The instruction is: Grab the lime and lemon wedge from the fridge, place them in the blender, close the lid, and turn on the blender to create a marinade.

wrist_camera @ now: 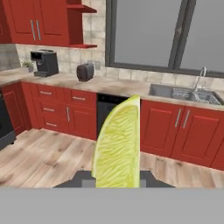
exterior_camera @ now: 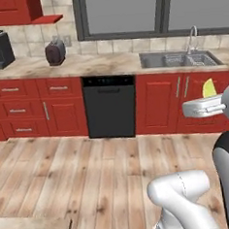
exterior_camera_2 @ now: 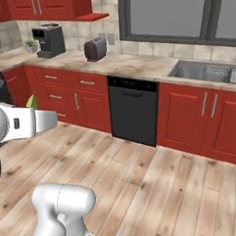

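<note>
While the wedge (wrist_camera: pixel 117 144) rides in the gripper (wrist_camera: pixel 116 181), the step in hand looks like carrying it across the kitchen to the blender, and the main thing is to keep the clamp steady and the hand level so the slice does not slip or twist out. The jaws are closed on the wedge's lower part, their dark tips just showing on either side of it at the bottom of the hand view. The wedge stands upright between them, its pale yellow-green flesh facing the camera and its pointed end up.

From the left base view the wedge (exterior_camera: pixel 209 88) pokes up above the white hand (exterior_camera: pixel 203 106), held in the air well off the wood floor (exterior_camera: pixel 92 176), in front of the red cabinets (exterior_camera: pixel 159 103) below the sink (exterior_camera: pixel 178 59). From the right base view only its tip (exterior_camera_2: pixel 32 102) peeks over the hand.

I would judge it wise to swing slowly and bring the wedge over the jug's open top before letting go, since a thin slice held by its edge can pivot easily.
</note>
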{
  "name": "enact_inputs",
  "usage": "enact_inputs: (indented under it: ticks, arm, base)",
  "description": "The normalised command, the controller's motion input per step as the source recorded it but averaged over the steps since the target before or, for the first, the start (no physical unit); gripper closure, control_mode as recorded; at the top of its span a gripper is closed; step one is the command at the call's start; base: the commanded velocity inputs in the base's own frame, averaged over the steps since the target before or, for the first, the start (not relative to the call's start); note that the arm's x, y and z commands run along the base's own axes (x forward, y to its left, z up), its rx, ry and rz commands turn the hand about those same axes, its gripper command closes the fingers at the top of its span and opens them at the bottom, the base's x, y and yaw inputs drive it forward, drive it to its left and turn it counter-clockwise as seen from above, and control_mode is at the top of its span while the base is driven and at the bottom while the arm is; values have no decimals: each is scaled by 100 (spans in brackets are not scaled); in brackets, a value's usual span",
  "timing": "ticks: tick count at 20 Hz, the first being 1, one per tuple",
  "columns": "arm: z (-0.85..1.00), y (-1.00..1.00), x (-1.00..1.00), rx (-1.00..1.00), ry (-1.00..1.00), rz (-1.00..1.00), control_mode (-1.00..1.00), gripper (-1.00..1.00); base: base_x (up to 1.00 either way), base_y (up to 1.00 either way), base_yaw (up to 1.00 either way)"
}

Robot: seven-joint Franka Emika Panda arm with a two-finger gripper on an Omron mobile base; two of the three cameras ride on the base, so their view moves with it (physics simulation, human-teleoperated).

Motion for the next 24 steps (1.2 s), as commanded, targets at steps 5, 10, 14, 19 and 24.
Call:
enact_inputs:
  ticks: [5, 10, 14, 19, 24]
  arm:
    - [0, 0, 0, 0, 0, 0, 100, 100]
    - [0, 0, 0, 0, 0, 0, 100, 100]
    - [0, 0, 0, 0, 0, 0, 100, 100]
    - [0, 0, 0, 0, 0, 0, 100, 100]
    - [0, 0, 0, 0, 0, 0, 100, 100]
  base:
    - [100, 44, 27]
    - [100, -30, 23]
    - [100, -72, 29]
    - [62, -16, 87]
    - [16, -2, 100]
